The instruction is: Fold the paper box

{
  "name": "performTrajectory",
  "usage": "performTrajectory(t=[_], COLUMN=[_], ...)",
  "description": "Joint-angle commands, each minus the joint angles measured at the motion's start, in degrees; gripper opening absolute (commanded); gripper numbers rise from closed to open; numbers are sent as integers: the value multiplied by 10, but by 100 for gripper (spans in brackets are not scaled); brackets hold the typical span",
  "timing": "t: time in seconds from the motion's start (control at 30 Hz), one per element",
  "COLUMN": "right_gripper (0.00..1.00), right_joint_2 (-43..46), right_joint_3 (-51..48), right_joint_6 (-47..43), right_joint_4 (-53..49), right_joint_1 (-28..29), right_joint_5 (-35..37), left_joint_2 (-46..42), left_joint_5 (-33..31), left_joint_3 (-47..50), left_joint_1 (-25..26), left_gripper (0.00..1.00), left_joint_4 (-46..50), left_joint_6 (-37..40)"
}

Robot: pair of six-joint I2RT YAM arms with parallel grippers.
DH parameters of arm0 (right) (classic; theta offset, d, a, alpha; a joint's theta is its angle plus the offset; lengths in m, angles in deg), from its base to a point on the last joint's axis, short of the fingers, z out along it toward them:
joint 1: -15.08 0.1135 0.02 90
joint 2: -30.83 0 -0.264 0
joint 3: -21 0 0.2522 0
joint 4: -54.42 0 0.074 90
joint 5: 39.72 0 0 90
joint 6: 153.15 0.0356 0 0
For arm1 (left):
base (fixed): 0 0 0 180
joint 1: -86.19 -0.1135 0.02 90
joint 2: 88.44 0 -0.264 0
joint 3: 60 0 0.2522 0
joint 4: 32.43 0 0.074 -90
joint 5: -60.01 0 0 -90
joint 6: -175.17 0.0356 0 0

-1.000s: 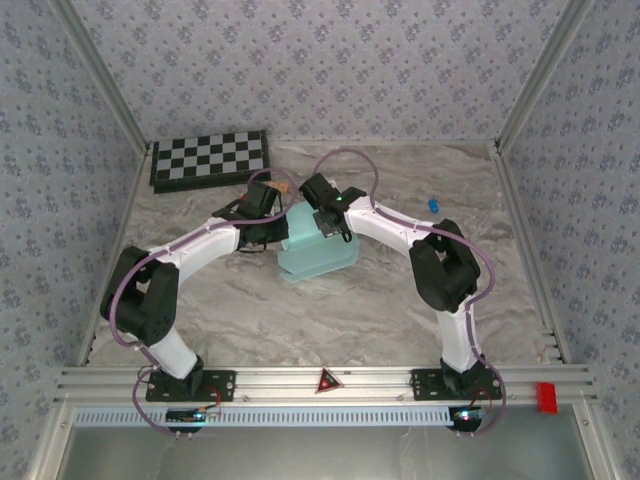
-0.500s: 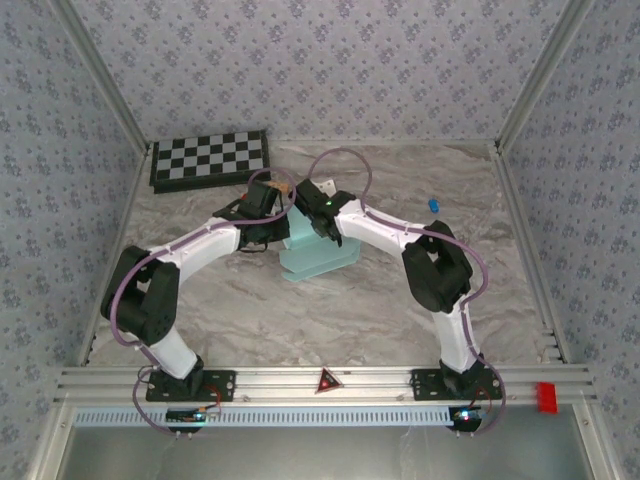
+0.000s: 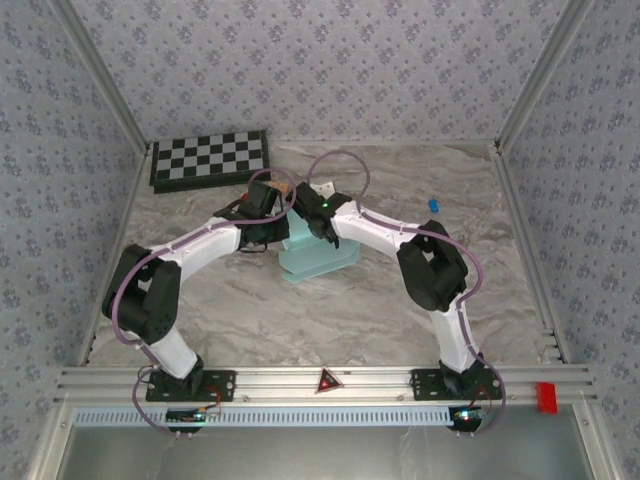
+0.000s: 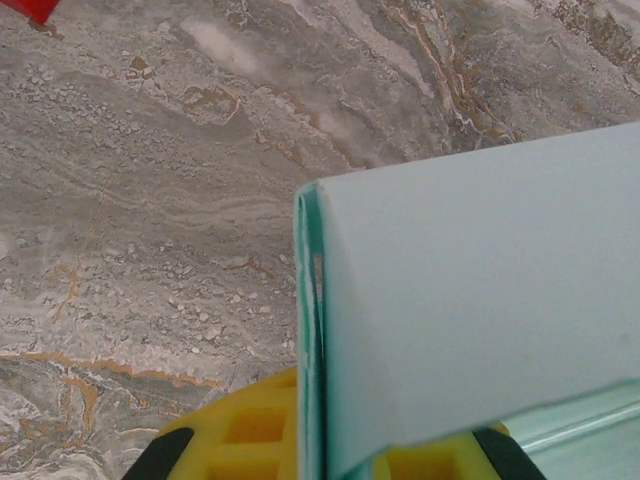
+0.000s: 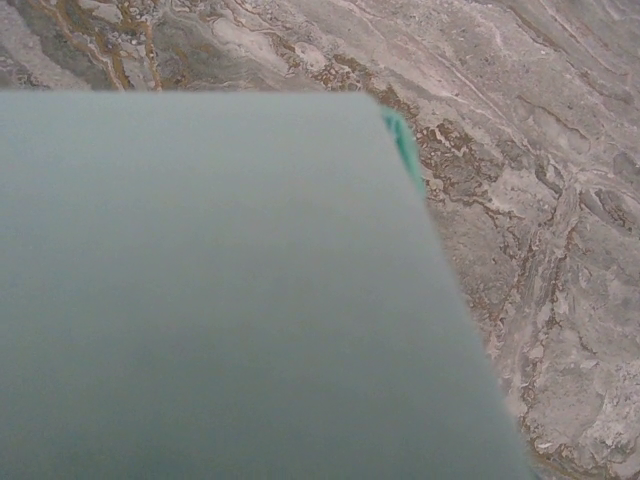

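Both arms reach in to the box [image 3: 322,258]. It sits mid-tabletop [image 3: 250,320], a bit nearer the back edge than the front. It's pale cyan card, partly folded: near part lies low on the tabletop, back part stands up between the two grippers.

On the box's left-back side: left gripper [image 3: 270,214]. Left wrist view has the yellow fingers [image 4: 245,432] either side of a doubled card edge, jaws pinched on it, so it's clamped on the box. That edge runs straight up from the fingers to a corner. A wide flat panel spreads right from it, and a second, lower panel sits at bottom right. Marble surface behind.

At the box's back top edge: right gripper [image 3: 316,204], just beside the left gripper. Can't tell from above if it's touching the card or just off it. Right wrist view gives a blurred pale panel very close to the lens, a greenish edge at its upper-right corner, marble to the right. Can't tell if its jaws are apart, together or gripping.

Other stuff:
- checkerboard [image 3: 208,160] in the back-left corner, well apart from the box
- small blue item [image 3: 433,204] in the back half toward the right edge, apart from the right arm
- red block [image 3: 545,396] at the right end of the front rail [image 3: 300,378]
- red sliver [image 4: 25,8] in the top-left corner of the left wrist view, too cropped to identify
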Motion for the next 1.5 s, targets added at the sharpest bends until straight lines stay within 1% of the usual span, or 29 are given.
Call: performTrajectory(t=[0.0, 0.07, 0.27, 0.63, 0.7, 0.77, 0.9, 1.0, 1.3, 1.47], right_gripper=[8, 10, 15, 30, 32, 36, 46, 51, 62, 64], right_joint_2=[-16, 0, 33, 50, 53, 57, 63, 68, 99, 118], right_joint_3=[-21, -33, -50, -58, -60, -63, -63, -64, -64, -71], right_joint_6=[-19, -29, -48, -56, -57, -56, -55, -52, -47, -45], right_joint_4=[-33, -10, 27, 46, 63, 68, 67, 64, 56, 58], right_joint_1=[-10, -10, -10, -8, -9, -9, -8, -9, -19, -27], right_joint_5=[11, -19, -62, -104, -112, -116, -113, -107, -106, -115], left_joint_2=[-13, -12, -6, 3, 4, 4, 4, 5, 2, 1], left_joint_5=[13, 15, 18, 18, 18, 17, 17, 18, 16, 17], left_joint_3=[-18, -19, -21, -26, -27, -27, -26, -25, -20, -18], left_joint_1=[4, 4, 4, 8, 9, 9, 10, 10, 11, 11], left_gripper=[0, 0, 0, 0, 0, 0, 0, 0, 0, 0], left_joint_4=[-17, -17, -19, -19, -18, -18, -19, -19, -20, -20], left_joint_6=[-1, -2, -5, -6, -6, -6, -6, -7, -8, -11])
